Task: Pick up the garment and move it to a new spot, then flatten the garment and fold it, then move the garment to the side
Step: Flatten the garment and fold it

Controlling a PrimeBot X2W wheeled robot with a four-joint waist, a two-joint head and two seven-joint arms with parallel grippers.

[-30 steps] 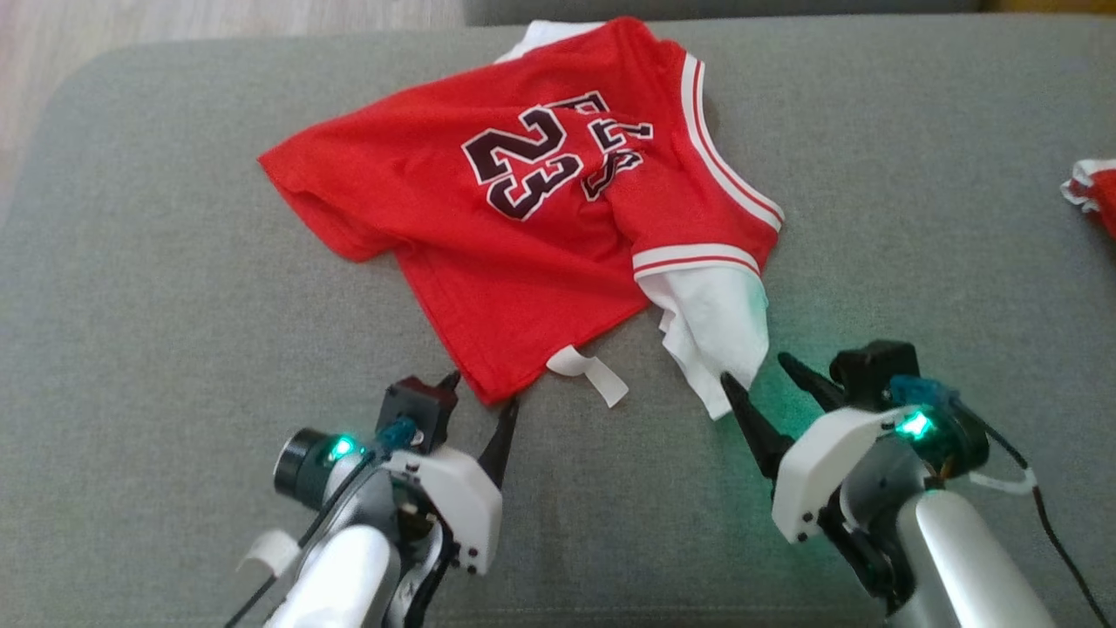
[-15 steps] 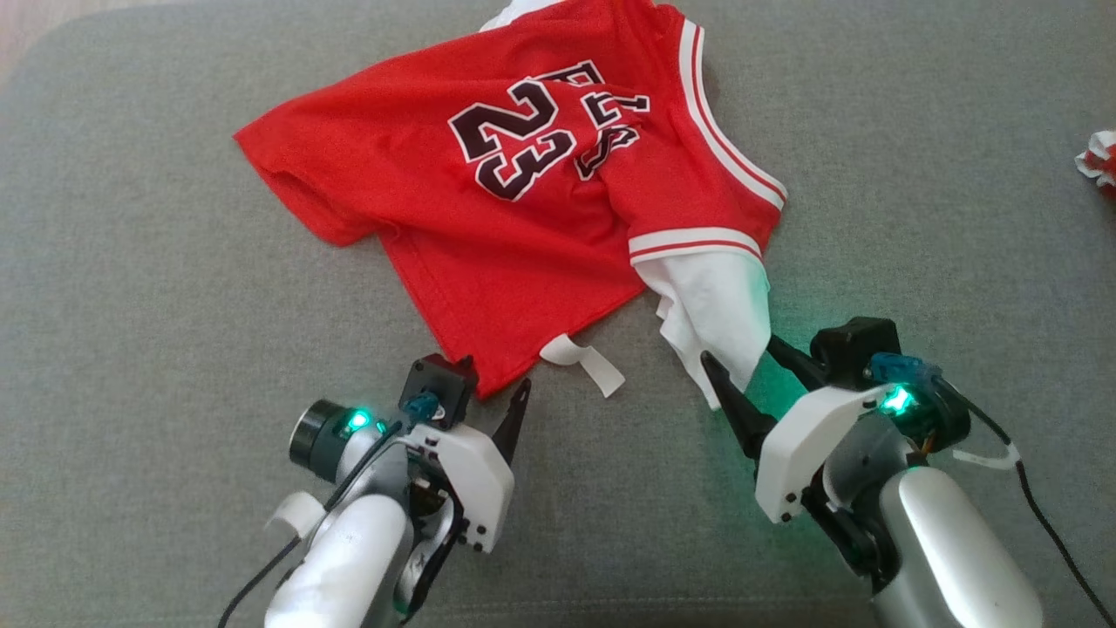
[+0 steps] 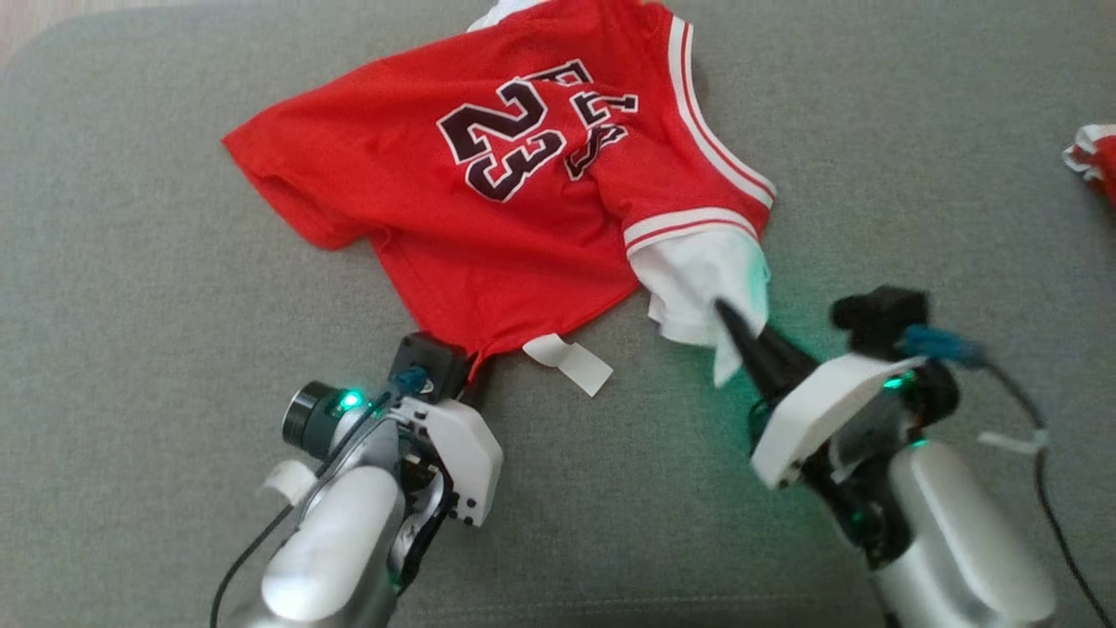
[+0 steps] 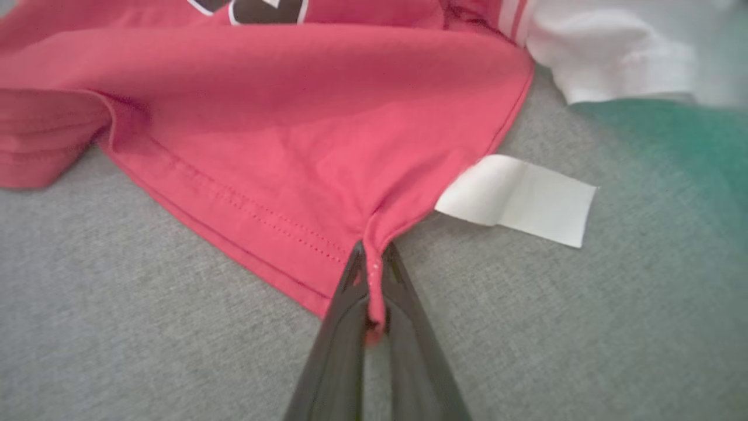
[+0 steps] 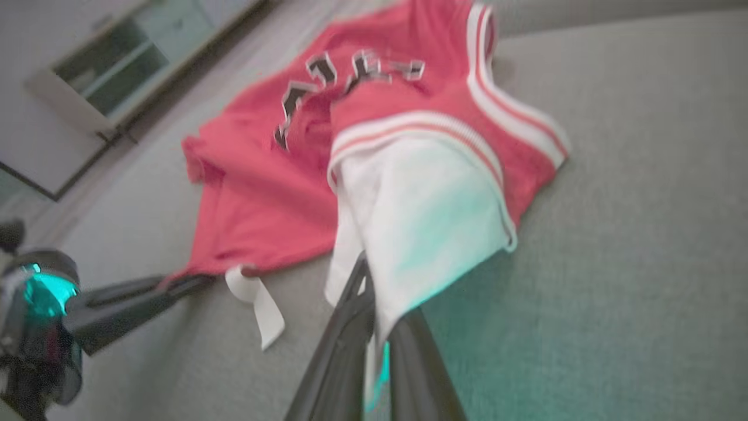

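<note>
The red number-23 jersey (image 3: 488, 235) lies rumpled on a grey fabric cushion (image 3: 131, 305), toward the far middle of the head view. Its far edge runs off the top of that view. Its left hem corner points to the cushion's rounded far-left corner, with a broad stretch of bare grey between them.

The left fingers (image 3: 472, 377) are closed tight on the near corner of the red hem. In the left wrist view the fingers (image 4: 353, 280) pinch a small fold of stitched hem (image 4: 257, 216), and the cloth fans out from that point. A white label (image 3: 571, 359) sticks out from under the hem just beside this grip and lies flat on the cushion.

The right fingers (image 3: 750, 344) are closed on the lower edge of the white undersleeve (image 3: 706, 279), which hangs out below the red-and-white striped armhole trim (image 3: 689, 228). The right wrist view is blurred, but it shows white cloth caught between the fingers (image 5: 345, 339) and draping over them.

Bare cushion lies open between the two arms on the near side. It also stretches to the right of the striped trim, as far as another red-and-white piece of cloth (image 3: 1094, 161) at the right edge, well apart from the jersey.
</note>
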